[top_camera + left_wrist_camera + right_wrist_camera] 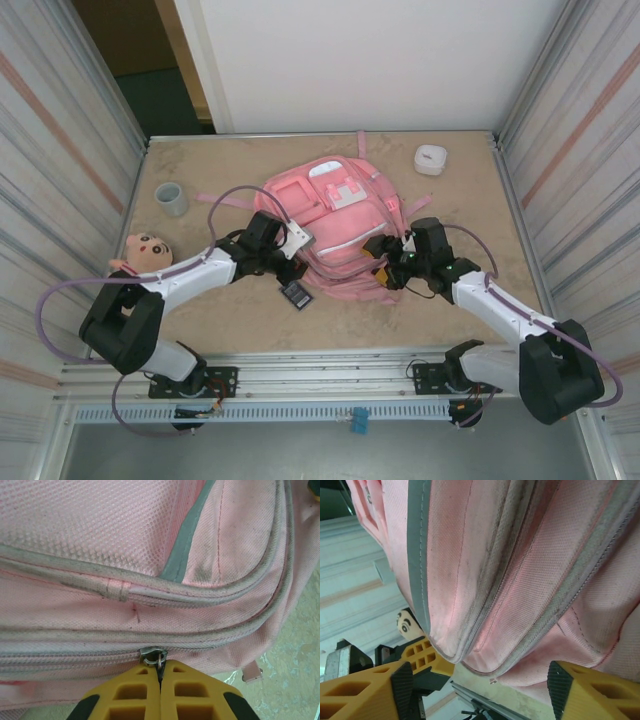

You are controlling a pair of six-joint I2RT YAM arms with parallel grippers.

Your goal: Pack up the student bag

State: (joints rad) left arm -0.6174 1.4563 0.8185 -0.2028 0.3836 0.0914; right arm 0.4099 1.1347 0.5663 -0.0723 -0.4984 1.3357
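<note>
The pink student bag [330,212] lies flat in the middle of the table, with white patches on its front pockets. My left gripper [300,260] is at the bag's near left edge. In the left wrist view it [161,669] is shut on the metal zipper pull [159,659] of a light zipper line across the pink fabric [150,555]. My right gripper [386,264] is at the bag's near right edge. It [480,687] stands wide open, and a piped seam of the bag [510,605] sits between the fingers [404,686] without being pinched.
A doll [148,250] lies at the left beside the left arm, and its head [406,624] shows past the bag. A grey cup [171,199] stands back left, a white round case [431,159] back right. A dark flat object [296,294] lies just in front of the bag. Metal walls close both sides.
</note>
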